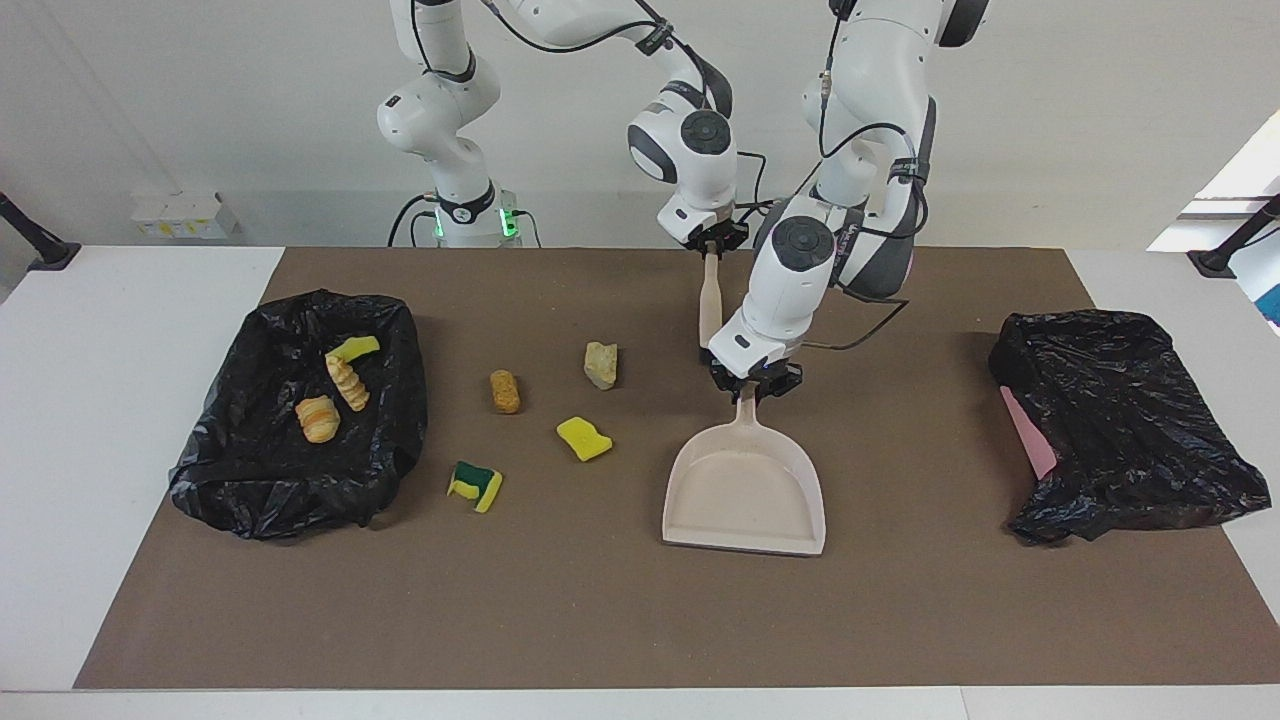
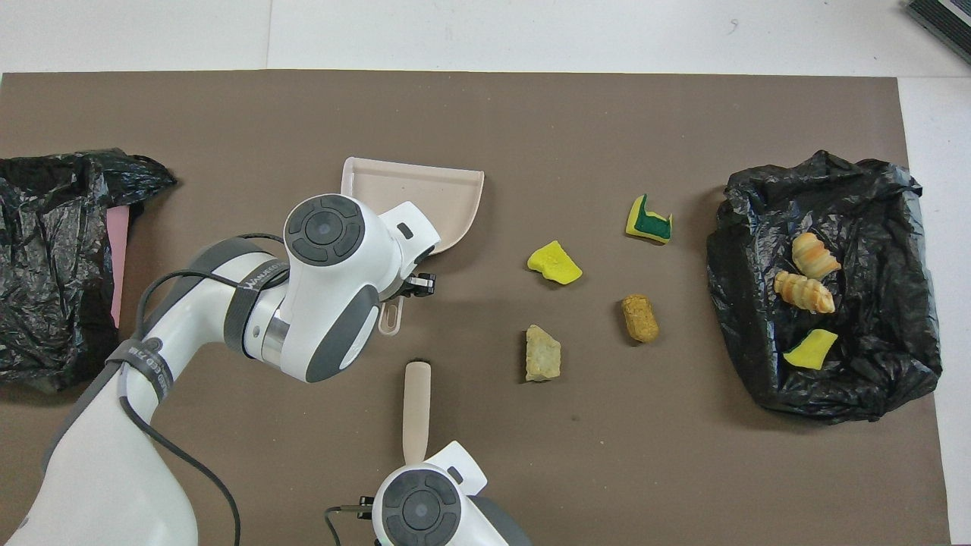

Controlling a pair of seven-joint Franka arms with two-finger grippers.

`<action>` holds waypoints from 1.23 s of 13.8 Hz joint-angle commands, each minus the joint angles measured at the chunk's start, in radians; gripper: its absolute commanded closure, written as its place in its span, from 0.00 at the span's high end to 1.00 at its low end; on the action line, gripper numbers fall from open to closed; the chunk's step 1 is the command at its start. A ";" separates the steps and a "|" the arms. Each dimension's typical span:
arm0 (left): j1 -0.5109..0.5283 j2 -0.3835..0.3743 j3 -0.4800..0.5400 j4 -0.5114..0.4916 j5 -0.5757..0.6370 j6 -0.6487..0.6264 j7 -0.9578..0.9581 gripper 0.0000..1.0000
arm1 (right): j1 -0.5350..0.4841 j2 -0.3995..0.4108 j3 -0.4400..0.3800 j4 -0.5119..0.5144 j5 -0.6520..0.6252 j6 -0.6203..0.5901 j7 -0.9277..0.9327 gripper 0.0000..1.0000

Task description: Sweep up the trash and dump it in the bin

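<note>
Trash first, from the facing view: four scraps lie loose on the brown mat of the worktop — a tan-brown crusty lump, an orange-brown bread roll, a bright yellow sponge piece and a green-and-yellow sponge piece. Three more already sit inside the black bag-lined bin at the right arm's end: a yellow-green sponge wedge and two golden croissant-like pieces. The beige plastic dustpan is held just above the mat beside the yellow sponge, toward the left arm's end. The left gripper is down at the dustpan's handle, fingers clamped on it. The right gripper holds the pale beige brush handle, fingers closed around its top, the handle hanging down toward the mat. A second crumpled black bag with a pink edge lies at the left arm's end.

Now the overhead view: the left arm's wrist covers part of the dustpan's handle, but its grip still shows. The brush handle sticks out ahead of the right arm's wrist. The crusty lump lies nearest the robots among the loose scraps, the green-and-yellow sponge farthest. The bin holds its three pieces.
</note>
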State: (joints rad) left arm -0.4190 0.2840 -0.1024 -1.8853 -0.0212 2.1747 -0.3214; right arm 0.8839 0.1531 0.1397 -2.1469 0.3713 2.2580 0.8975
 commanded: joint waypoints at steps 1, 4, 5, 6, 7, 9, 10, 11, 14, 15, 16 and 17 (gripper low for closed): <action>0.026 -0.028 0.007 0.031 0.011 -0.056 0.070 0.00 | -0.006 -0.053 -0.002 -0.008 0.011 -0.032 -0.014 0.00; 0.097 -0.020 0.006 0.116 0.012 -0.160 0.203 0.00 | -0.032 -0.142 -0.006 -0.046 -0.011 -0.076 -0.014 0.00; 0.114 -0.020 0.006 0.147 0.012 -0.209 0.269 0.00 | -0.069 -0.191 -0.006 -0.080 -0.024 -0.105 -0.022 0.00; 0.126 -0.017 0.007 0.176 0.012 -0.248 0.321 0.00 | -0.091 -0.232 -0.006 -0.106 -0.037 -0.141 -0.026 0.00; 0.149 -0.014 0.007 0.192 0.012 -0.271 0.362 0.00 | -0.109 -0.268 -0.006 -0.128 -0.051 -0.174 -0.026 0.00; 0.170 -0.012 0.007 0.198 0.015 -0.282 0.454 0.00 | -0.163 -0.332 -0.006 -0.168 -0.086 -0.237 -0.028 0.00; 0.178 -0.014 0.007 0.193 0.012 -0.282 0.505 0.00 | -0.209 -0.372 -0.006 -0.185 -0.113 -0.285 -0.040 0.00; 0.184 -0.017 0.007 0.189 0.012 -0.283 0.550 0.00 | -0.259 -0.404 -0.006 -0.189 -0.135 -0.348 -0.067 0.00; 0.210 -0.023 0.009 0.186 0.014 -0.318 0.796 0.00 | -0.405 -0.429 -0.005 -0.191 -0.219 -0.478 -0.109 0.00; 0.224 -0.023 0.009 0.186 0.014 -0.319 0.850 0.00 | -0.436 -0.426 -0.003 -0.192 -0.265 -0.498 -0.124 0.00; 0.233 -0.023 0.009 0.189 0.015 -0.328 0.884 0.00 | -0.472 -0.423 -0.005 -0.194 -0.290 -0.508 -0.150 0.00; 0.232 -0.022 0.009 0.189 0.017 -0.329 0.922 0.00 | -0.518 -0.417 -0.005 -0.197 -0.307 -0.517 -0.184 0.00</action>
State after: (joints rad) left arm -0.2031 0.2704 -0.0863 -1.7052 -0.0197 1.8710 0.5217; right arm 0.4347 -0.2592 0.1218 -2.3247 0.1069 1.7539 0.7674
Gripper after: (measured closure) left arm 0.687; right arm 0.740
